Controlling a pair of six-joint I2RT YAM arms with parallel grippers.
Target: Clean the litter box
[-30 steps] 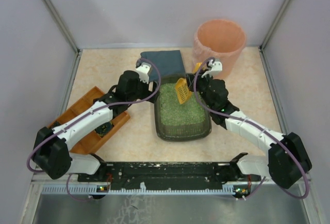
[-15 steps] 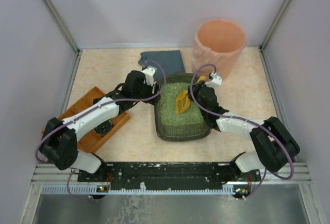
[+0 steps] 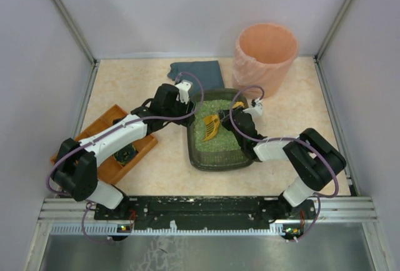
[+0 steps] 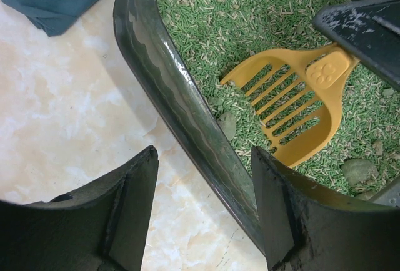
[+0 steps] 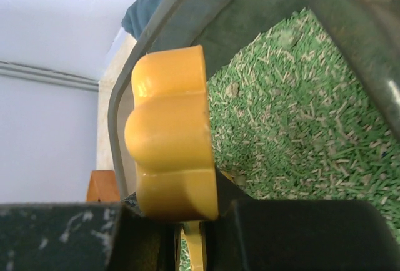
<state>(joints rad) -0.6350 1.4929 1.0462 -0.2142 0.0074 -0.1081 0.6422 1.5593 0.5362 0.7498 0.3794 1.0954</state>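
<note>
Green litter [image 3: 215, 147] is filling the litter box [image 3: 220, 167], which is sitting between the two arms, nearer than the peach bin [image 3: 265, 49] and right of the wooden tray [image 3: 107, 162]. From above, the right gripper [image 3: 236, 113] is reaching in from the box's right side and laying a yellow scoop [image 3: 209, 126] across the granules. I am reading this as the scooping step, with nothing lifted out yet. The left gripper [image 3: 189, 99] is hovering at the far-left rim.

Through the left wrist camera, its jaws are standing wide apart and gripping nothing. They are straddling the rim, one finger [image 4: 128, 211] over the table [image 4: 69, 115] and the other over the litter; whether either is touching the rim, I cannot tell. Grey clumps [image 4: 359, 171] are lying beside the slotted head.

Through the right wrist camera, the jaws are clamping the scoop's handle.

Next, the head is needing to slide under a clump, lift level, sift, then travel to the bin — with the left jaws perhaps closing on the rim to steady the box.
</note>
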